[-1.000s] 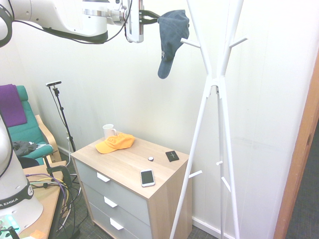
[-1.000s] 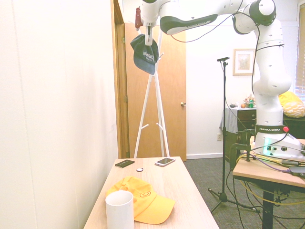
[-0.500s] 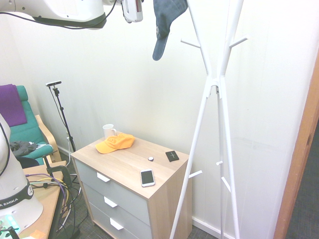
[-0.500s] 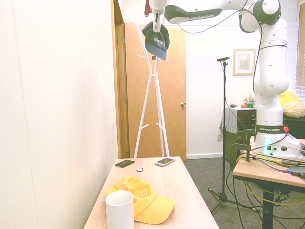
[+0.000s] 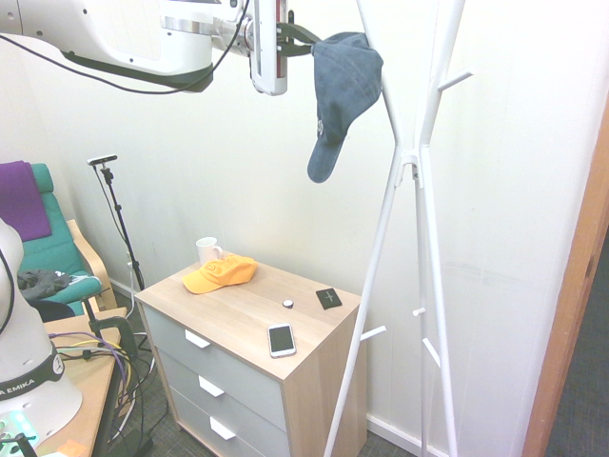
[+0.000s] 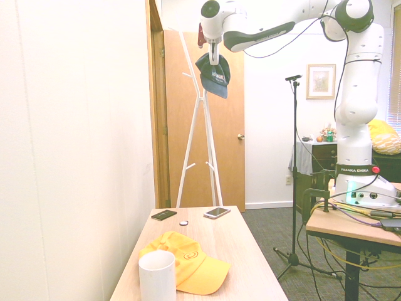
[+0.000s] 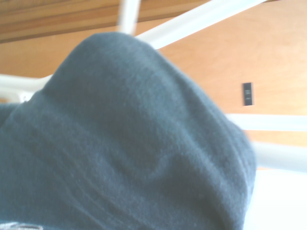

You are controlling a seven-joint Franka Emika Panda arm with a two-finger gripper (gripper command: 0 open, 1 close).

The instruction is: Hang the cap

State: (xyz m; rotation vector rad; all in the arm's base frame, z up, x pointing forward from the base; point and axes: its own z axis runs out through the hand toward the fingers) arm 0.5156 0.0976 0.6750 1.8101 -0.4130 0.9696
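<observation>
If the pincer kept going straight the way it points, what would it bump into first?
Probably the white coat rack, met by the navy cap in the pincer's grip; how they line up in depth is unclear.

The coat rack (image 5: 407,157) blocks the side beyond the navy cap (image 5: 343,90), several pegs (image 5: 456,81) jutting outward, while open air separates the cap from the dresser (image 5: 249,319) below.

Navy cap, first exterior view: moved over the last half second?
Yes: the cap is lower and nearer the coat rack, now overlapping its left pole.
</observation>
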